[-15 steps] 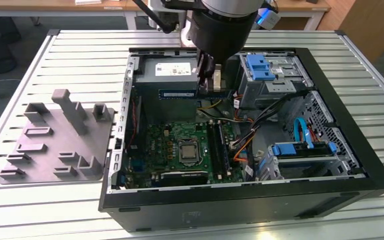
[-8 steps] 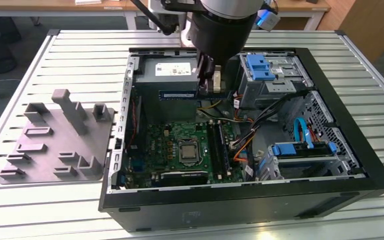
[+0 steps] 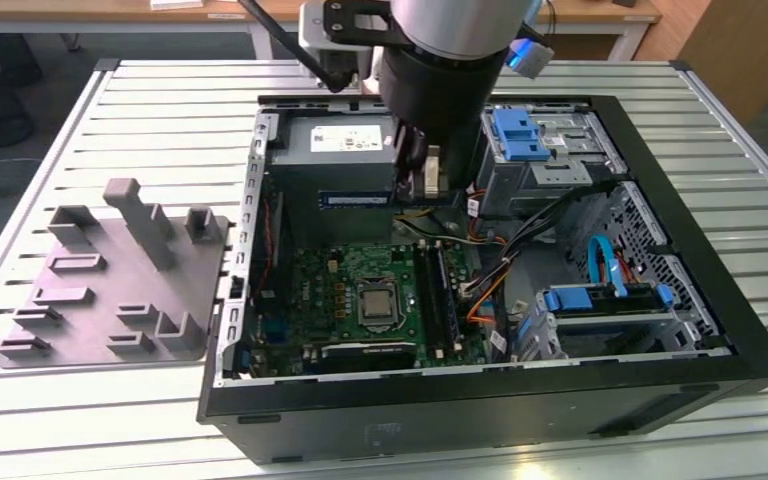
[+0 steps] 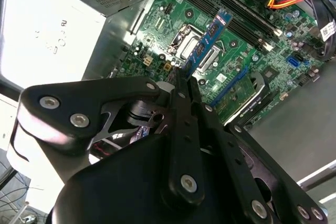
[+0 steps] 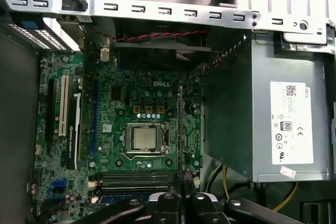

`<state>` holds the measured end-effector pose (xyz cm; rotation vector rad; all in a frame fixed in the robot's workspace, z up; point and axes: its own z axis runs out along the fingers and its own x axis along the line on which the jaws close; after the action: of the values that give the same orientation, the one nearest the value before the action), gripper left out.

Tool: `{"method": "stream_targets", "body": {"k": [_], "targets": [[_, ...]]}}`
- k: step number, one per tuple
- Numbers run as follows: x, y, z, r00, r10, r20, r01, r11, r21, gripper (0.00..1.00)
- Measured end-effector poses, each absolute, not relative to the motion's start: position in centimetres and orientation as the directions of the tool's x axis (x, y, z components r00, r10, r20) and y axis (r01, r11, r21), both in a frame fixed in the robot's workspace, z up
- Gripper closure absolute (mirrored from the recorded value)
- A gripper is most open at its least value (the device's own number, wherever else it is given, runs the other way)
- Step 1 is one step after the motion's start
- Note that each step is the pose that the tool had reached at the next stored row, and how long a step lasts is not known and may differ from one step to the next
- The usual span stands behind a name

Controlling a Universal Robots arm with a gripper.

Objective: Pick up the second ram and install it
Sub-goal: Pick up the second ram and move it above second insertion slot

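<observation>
Between the gripper's (image 4: 185, 80) closed jaws, the second ram (image 4: 209, 40) was pinched by one end, its free length held above the motherboard (image 4: 231, 72) beside the processor socket (image 5: 143, 139). The arm (image 3: 438, 60) stood nearly upright over the open computer case (image 3: 704, 300), which lay on a slatted metal table (image 3: 157, 110) beside a grey fixture plate (image 3: 117, 290).

Bright, even light on the slatted table (image 3: 157, 120), shadows faint; dimmer within the computer case (image 3: 718, 290). In the second wrist view, glare bleaching the power supply (image 4: 47, 30) white, gripper (image 4: 185, 82) in dark foreground silhouette.
</observation>
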<state>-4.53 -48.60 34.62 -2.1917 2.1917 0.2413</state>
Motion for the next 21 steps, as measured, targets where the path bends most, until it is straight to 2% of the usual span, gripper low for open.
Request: {"method": "stream_targets", "body": {"k": [21], "targets": [[-4.5,-48.6,31.6,-0.006,-0.991,-0.132,-0.996,-0.006,0.086,0.86]]}}
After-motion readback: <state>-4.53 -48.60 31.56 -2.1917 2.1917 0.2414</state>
